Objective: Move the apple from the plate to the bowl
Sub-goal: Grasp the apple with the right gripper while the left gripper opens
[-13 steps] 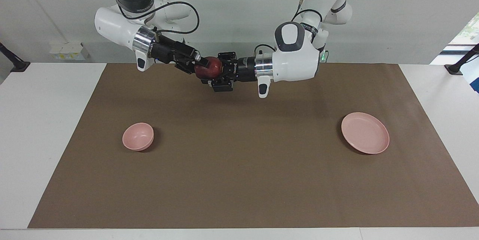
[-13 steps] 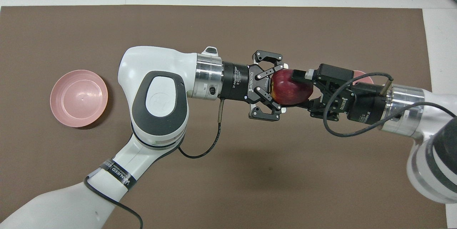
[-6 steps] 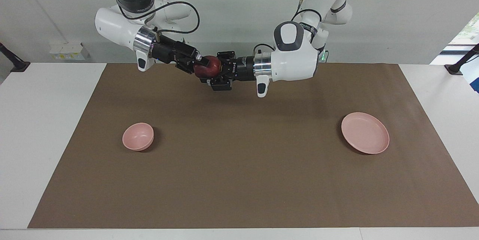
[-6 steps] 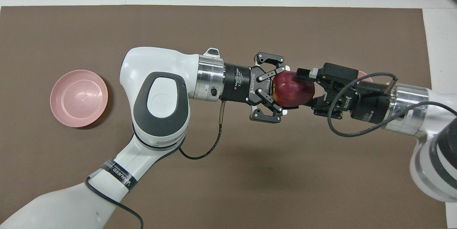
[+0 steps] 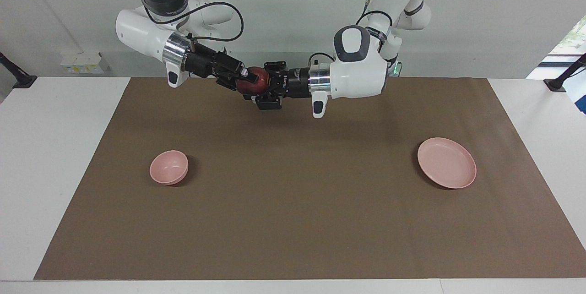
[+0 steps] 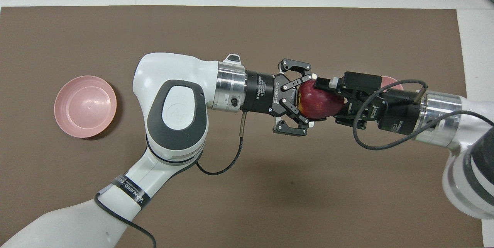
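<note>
Apple (image 6: 320, 99) up in the air, off the plate (image 5: 447, 162) and not yet in the bowl (image 5: 169, 167) — caught between both pincers over the surface (image 5: 293, 220). Right pincer (image 6: 327, 99) closing on it, one finger across the top, the other beneath. Left pincer (image 6: 310, 99) closed round the apple's other side, pads against the skin, holding it.

Probably firm, fairly hefty for its size, with smooth waxy skin — likely to roll or squirt out of a shallow pinch. Best taken across the widest part, pads on opposite flanks, with moderate squeeze to avoid bruising. No need for delicacy beyond that.

Plenty of open room: nothing on the surface but bowl and plate, well apart, bowl toward the right arm's end, plate toward the left arm's. Bowl narrow and deep, rim only a little wider than the apple, so worth centring over it and lowering before letting go. Left pincer best opened once the right has hold, then backed straight away, to avoid nudging the fruit.
</note>
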`<state>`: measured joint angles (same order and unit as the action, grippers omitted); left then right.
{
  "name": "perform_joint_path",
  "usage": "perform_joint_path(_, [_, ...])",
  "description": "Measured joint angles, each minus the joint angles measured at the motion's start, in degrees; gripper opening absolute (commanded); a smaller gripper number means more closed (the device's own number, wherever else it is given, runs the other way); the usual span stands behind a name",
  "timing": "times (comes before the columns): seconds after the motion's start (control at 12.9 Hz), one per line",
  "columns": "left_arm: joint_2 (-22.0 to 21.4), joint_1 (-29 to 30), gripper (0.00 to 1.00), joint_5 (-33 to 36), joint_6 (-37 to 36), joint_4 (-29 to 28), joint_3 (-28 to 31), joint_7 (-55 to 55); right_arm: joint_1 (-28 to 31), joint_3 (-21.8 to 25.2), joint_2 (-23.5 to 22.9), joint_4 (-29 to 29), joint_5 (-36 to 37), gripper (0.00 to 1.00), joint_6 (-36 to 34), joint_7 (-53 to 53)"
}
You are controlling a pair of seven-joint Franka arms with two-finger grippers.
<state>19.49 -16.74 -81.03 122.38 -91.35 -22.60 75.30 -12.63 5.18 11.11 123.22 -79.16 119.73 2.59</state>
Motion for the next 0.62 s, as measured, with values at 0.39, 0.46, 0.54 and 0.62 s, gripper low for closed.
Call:
perform_joint_path(0.39, [-0.1, 1.3, 1.00, 0.0, -0.1, 0.0, 0.5, 0.0, 1.4, 0.1, -0.9, -0.2, 2.9, 0.00, -0.1, 0.1])
perform_joint_path(0.46, [-0.2, 2.4, 1.00, 0.3, -0.2, 0.0, 0.6, 0.0, 2.6, 0.1, -1.0, -0.3, 4.7, 0.00, -0.5, 0.1])
perform_joint_path(0.54, [-0.2, 3.6, 1.00, 1.1, -0.3, 0.0, 0.6, 0.0, 4.1, 0.2, -1.1, -0.4, 7.1, 0.00, -1.4, 0.1])
perform_joint_path(0.62, [-0.2, 5.0, 1.00, 2.6, -0.7, 0.0, 0.7, 0.0, 6.1, 0.3, -1.3, -0.6, 10.8, 0.00, -2.8, 0.1])
